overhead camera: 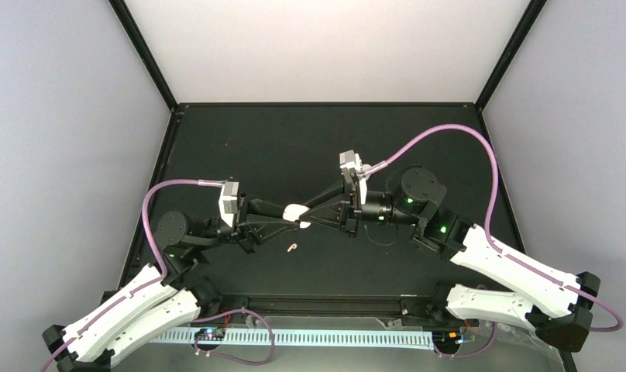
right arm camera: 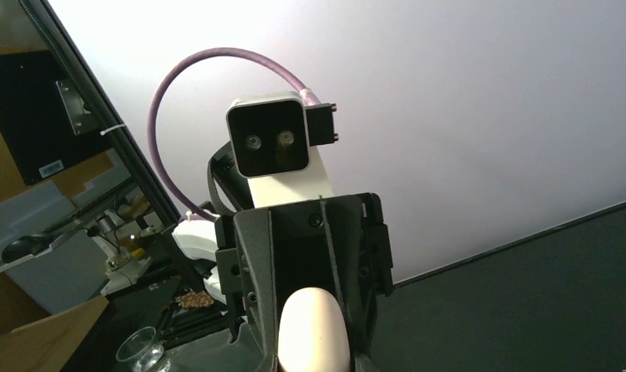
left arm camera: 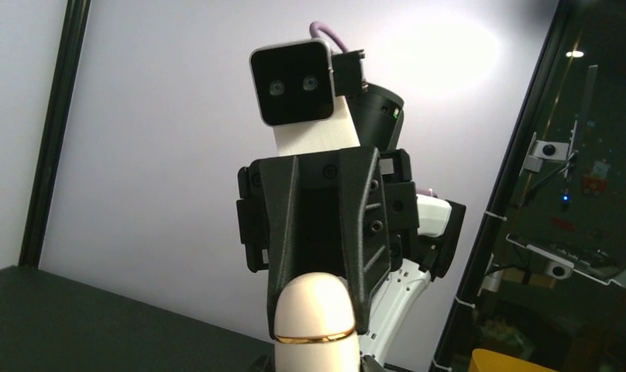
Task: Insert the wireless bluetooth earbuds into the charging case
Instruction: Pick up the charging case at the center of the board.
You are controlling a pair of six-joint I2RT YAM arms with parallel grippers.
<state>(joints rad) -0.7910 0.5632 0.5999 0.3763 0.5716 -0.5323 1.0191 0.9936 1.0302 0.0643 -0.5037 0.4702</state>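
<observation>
The cream-white charging case (overhead camera: 295, 210) hangs above the middle of the black table, held between both grippers. The left wrist view shows it edge-on, rounded, with a gold seam line (left arm camera: 314, 319). It also shows in the right wrist view (right arm camera: 311, 332). My left gripper (overhead camera: 292, 220) is shut on its near end. My right gripper (overhead camera: 307, 211) is shut on its other end, fingers (left arm camera: 369, 232) wrapped round the top half. One tiny pale pinkish earbud (overhead camera: 293, 248) with a curved stem lies on the table just in front of the case. No other earbuds show.
The black table (overhead camera: 325, 139) is enclosed by pale walls with black corner posts (overhead camera: 143, 54). Purple cables (overhead camera: 449, 132) loop over both arms. A white cable tray (overhead camera: 318, 338) runs along the near edge between the arm bases.
</observation>
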